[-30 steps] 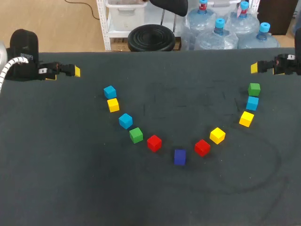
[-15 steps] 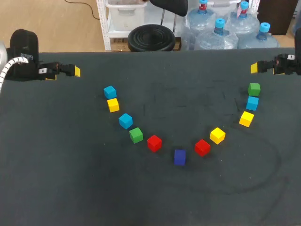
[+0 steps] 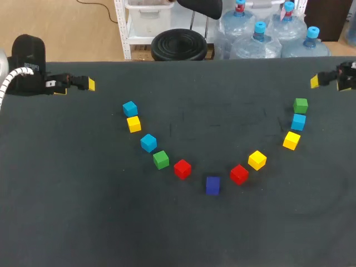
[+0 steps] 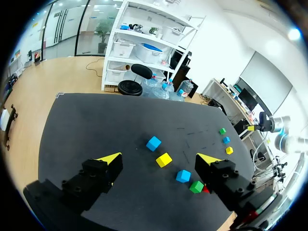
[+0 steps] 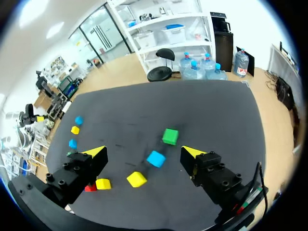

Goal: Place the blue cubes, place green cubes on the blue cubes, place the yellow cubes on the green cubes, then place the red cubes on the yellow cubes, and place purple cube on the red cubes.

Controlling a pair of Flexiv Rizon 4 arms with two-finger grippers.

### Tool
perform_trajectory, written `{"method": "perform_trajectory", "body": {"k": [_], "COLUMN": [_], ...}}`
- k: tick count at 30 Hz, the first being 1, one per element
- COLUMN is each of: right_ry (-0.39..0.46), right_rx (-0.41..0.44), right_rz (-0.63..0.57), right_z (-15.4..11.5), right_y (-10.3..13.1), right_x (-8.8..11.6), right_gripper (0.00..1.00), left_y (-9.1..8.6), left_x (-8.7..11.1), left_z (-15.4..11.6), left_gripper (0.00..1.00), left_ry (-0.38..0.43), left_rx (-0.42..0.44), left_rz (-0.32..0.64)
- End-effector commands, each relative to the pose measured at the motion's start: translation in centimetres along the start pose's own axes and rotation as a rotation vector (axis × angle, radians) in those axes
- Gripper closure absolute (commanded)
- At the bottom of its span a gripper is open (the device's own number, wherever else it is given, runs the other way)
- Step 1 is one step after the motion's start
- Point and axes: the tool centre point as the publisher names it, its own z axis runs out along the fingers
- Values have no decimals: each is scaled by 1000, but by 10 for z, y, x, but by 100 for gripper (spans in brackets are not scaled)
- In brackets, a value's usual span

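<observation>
Eleven cubes sit singly on the dark counter point(image 3: 178, 233), strung out in a U-shaped arc, each apart from its neighbours.

Down the left arm of the arc run the far-left blue cube point(image 3: 130, 108), the left yellow cube point(image 3: 133, 123) just beside it, the second blue cube point(image 3: 148, 142), the left green cube point(image 3: 161, 159) and the left red cube point(image 3: 182, 168). The purple cube point(image 3: 212, 185) lies at the bottom of the arc.

Up the right side come the right red cube point(image 3: 239, 174), the middle yellow cube point(image 3: 257, 160), the right yellow cube point(image 3: 291, 140), the right blue cube point(image 3: 298, 121) and the right green cube point(image 3: 301, 104).

The left end effector point(image 4: 159, 158) hangs over the counter's far left edge, fingers spread wide with nothing gripped. The right end effector point(image 5: 143, 153) hangs at the far right edge, near the right green cube — it too is spread wide and holds nothing.
</observation>
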Motion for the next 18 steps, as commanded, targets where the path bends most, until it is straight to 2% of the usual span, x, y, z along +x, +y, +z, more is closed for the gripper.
{"method": "perform_trajectory", "body": {"k": [1, 5, 6, 8, 9, 11, 16, 18], "right_ry": [71, 131, 145, 164, 191, 269, 401, 466], "right_rx": [19, 59, 72, 135, 115, 26, -14, -12], "right_rz": [-39, -131, -192, -413, -478, -492, -793, -867], "right_z": [-1, 1, 3, 7, 12, 18, 30, 31], "right_y": [-2, 8, 14, 26, 29, 30, 24, 17], "right_x": [-14, -19, -19, -15, -11, -3, 14, 21], "right_gripper": [0, 0, 0, 0, 0, 0, 0, 0], "left_y": [2, 2, 2, 2, 2, 2, 2, 2], "left_x": [1, 1, 1, 1, 1, 1, 1, 1], "left_z": [1, 1, 1, 1, 1, 1, 1, 1], "left_gripper": [0, 0, 0, 0, 0, 0, 0, 0], "left_ry": [-7, -7, -7, -7, -7, -7, -7, -7], "left_rx": [9, 9, 9, 9, 9, 9, 9, 9], "left_rz": [2, 2, 2, 2, 2, 2, 2, 2]}}
